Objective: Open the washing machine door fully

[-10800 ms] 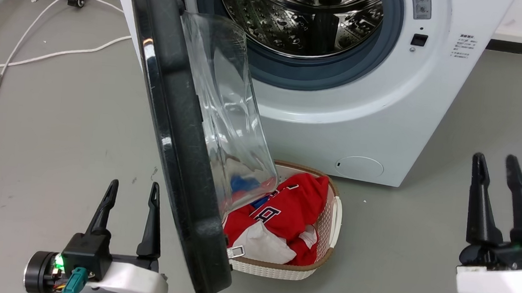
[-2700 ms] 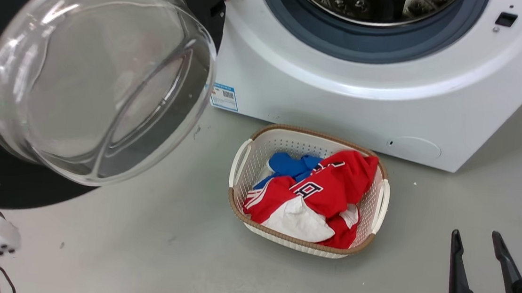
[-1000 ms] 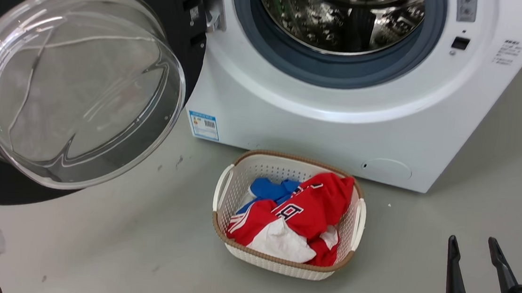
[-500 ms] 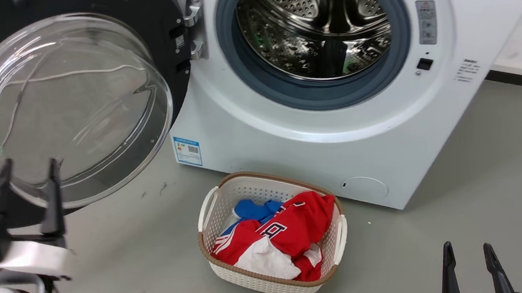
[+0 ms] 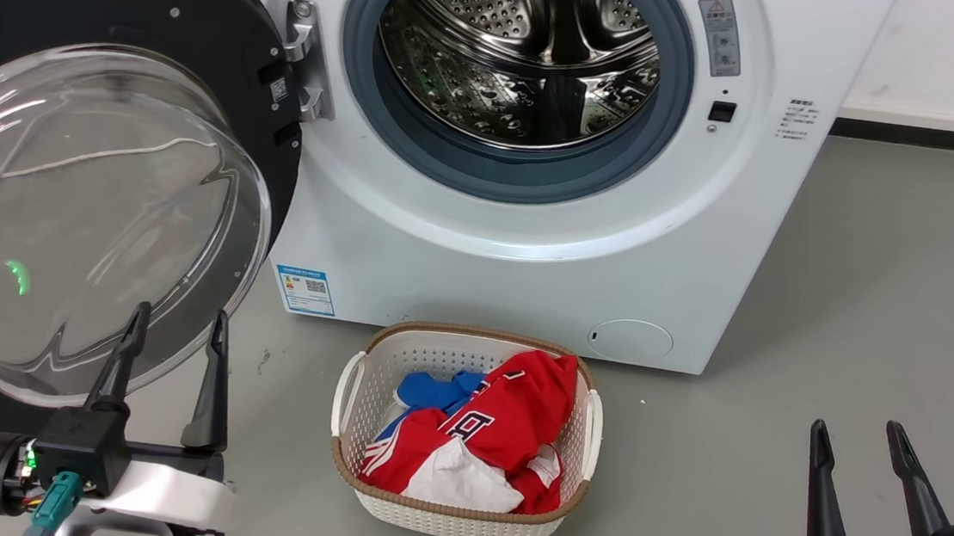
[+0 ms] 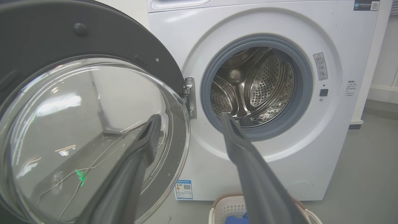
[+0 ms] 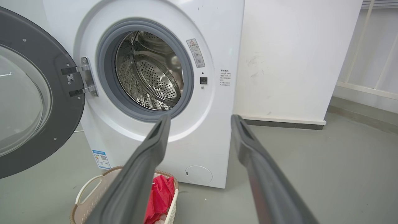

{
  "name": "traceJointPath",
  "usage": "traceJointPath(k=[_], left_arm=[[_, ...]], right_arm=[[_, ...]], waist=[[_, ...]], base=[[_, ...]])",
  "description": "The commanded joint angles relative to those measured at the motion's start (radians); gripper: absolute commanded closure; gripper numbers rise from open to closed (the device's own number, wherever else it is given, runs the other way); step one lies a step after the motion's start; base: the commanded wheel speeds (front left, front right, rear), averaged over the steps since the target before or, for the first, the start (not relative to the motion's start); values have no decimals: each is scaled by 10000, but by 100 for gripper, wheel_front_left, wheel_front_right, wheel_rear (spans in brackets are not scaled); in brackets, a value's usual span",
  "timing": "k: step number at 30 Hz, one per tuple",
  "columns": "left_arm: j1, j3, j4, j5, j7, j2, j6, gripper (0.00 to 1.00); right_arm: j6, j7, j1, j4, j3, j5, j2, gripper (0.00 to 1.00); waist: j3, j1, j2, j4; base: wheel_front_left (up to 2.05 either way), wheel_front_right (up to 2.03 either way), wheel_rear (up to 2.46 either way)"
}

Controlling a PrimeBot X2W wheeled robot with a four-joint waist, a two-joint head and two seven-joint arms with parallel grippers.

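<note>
The washing machine door (image 5: 87,182) is swung wide open. It hangs out at nine o'clock from the round hole of the white washing machine (image 5: 530,255), and its inner side faces the head camera. Its clear glass bowl bulges out of the black ring. A metal hinge (image 5: 301,58) holds it to the machine at the nine o'clock edge of the hole.

Inside the hole are the grey rubber ring (image 5: 502,179) and the shiny steel drum (image 5: 521,56). A small round white flap (image 5: 630,340) sits low on the machine front, at about five o'clock.

A white basket (image 5: 455,521) stands on the grey floor (image 5: 872,294) at six o'clock from the machine. Red, blue and white clothes (image 5: 516,410) lie in it.

The left gripper (image 5: 181,317) is at seven o'clock in the head view, just in front of the bottom of the glass bowl. Its two fingers are spread apart and hold nothing. The right gripper (image 5: 856,429) is at five o'clock, well apart from the basket. Its fingers are spread too, with nothing between them.
</note>
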Motion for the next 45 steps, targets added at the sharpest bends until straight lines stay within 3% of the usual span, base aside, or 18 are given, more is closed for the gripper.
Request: traceJointPath(k=[1, 10, 19, 38, 39, 45], left_arm=[[116, -38, -54, -56, -22, -23, -8, 0], [467, -602, -18, -178, -22, -266, 120, 0], [759, -1028, 46, -139, -22, -368, 553, 0], [875, -944, 644, -138, -22, -402, 604, 0], [818, -956, 734, -181, 9, -399, 569, 100], [803, -863, 1192, -778, 254, -421, 542, 100]], right_arm=[[-2, -18, 46, -83, 28, 65, 17, 0], [-2, -19, 276, -269, 117, 170, 17, 0], [-2, -19, 499, -160, 184, 302, 17, 0], [-2, -18, 557, 11, 208, 379, 17, 0], [0, 4, 531, 110, 223, 369, 2, 100], [0, 133, 495, 458, 276, 1012, -25, 100]], waist=[[-4, 1, 0, -57], [-12, 1, 0, -336], [-13, 1, 0, -444], [-33, 1, 0, -480], [-35, 1, 0, -482], [-35, 1, 0, -487]], base=[[0, 0, 0], [0, 0, 0], [0, 0, 0], [0, 0, 0], [0, 0, 0], [0, 0, 0]])
